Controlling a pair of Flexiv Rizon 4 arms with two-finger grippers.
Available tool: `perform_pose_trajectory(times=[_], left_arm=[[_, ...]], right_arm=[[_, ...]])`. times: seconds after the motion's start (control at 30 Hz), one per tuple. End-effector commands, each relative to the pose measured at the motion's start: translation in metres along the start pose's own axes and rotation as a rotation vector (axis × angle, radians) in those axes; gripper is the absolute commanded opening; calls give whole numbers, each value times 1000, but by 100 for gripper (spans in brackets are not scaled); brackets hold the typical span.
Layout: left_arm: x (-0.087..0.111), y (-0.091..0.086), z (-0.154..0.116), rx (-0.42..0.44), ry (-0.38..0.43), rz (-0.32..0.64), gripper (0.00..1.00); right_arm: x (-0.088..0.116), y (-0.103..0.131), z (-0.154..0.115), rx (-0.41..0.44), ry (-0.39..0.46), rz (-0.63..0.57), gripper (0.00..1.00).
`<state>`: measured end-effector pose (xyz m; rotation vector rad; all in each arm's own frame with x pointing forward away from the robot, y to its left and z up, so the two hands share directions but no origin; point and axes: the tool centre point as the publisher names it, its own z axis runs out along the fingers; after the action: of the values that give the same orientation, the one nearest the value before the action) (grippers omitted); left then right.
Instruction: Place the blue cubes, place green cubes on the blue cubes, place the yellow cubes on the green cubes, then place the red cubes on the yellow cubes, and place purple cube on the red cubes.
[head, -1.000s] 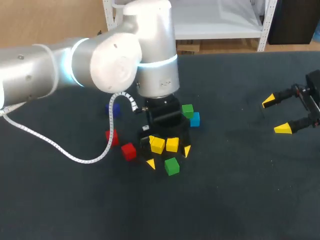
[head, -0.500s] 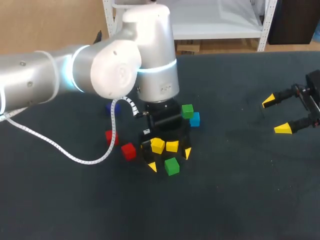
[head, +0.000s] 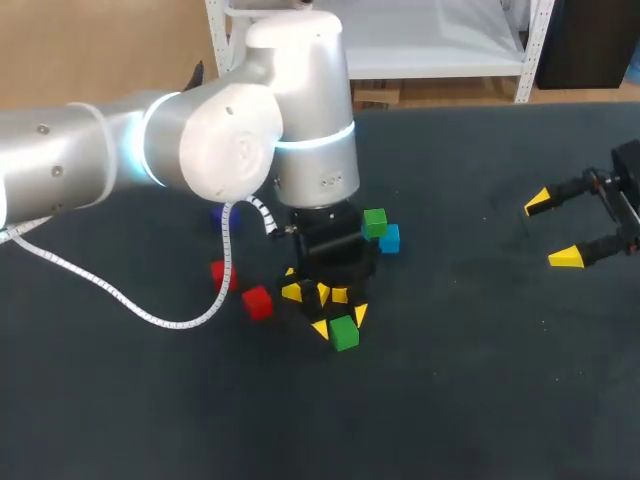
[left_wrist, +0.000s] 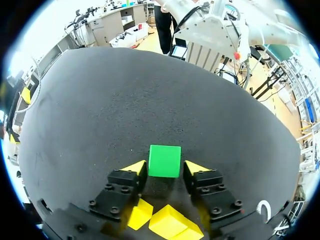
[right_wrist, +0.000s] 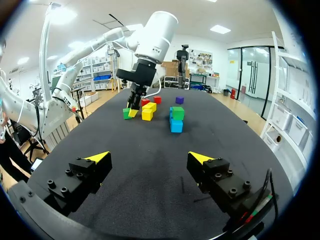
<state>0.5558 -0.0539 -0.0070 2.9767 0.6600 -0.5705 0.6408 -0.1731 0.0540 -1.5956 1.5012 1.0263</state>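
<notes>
Between the fingers of the left gripper (left_wrist: 165, 168) sits the green cube (left_wrist: 165, 161), flat on the table (left_wrist: 150, 100), with one yellow tip just beside each of two opposite faces. Jaws are spread slightly wider than the cube. A thin gap shows on each side, so nothing is clamped and the gripper is empty.

Cube judged light, rigid and smooth-sided. It won't deform and isn't fragile, but could slip or twist if pinched near a corner. Best hold: the two parallel side faces, centred, tips around mid-height. Fingers look squared to those faces, so a straight close should do. A little more descent may be needed; height over the table is hard to tell.

Under the palm, behind the fingers, three yellow cubes (left_wrist: 170, 222) lie close, with some risk of brushing them. On the far side of the wrist from the green cube, a second green cube (head: 375, 221) rests on a blue cube (head: 390, 239). Red cubes (head: 257, 302) lie off to one side of the left gripper. Right gripper (right_wrist: 150, 157) is well apart from every cube, fingers spread wide, carrying nothing.
</notes>
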Motion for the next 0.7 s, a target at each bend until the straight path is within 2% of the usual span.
perform_pose_trajectory(times=[0.03, 0.13, 0.17, 0.27, 0.3, 0.43, 0.53, 0.7], left_arm=[[1, -2, 0, -7, 1, -1, 31], [2, -2, -2, -10, 0, -14, 18], [2, -2, -2, -11, 3, -19, 9], [4, -3, -5, -15, 5, -37, 5], [4, -3, -7, -18, 3, -45, 0], [7, -6, -21, -55, -10, -90, 0], [10, -11, -39, -130, -33, -144, 0], [24, -21, -74, -255, -64, -306, 0]], right_arm=[[0, 0, 0, 0, 0, -1, 100], [0, 0, 0, 0, 0, -1, 100], [0, 0, 0, 0, 0, -1, 100], [0, 0, 0, 0, 0, -1, 100], [0, 0, 0, 0, 0, -1, 100], [0, 0, 0, 0, 0, -1, 100], [0, 0, 0, 0, 0, -1, 100], [0, 0, 0, 0, 0, -1, 100]])
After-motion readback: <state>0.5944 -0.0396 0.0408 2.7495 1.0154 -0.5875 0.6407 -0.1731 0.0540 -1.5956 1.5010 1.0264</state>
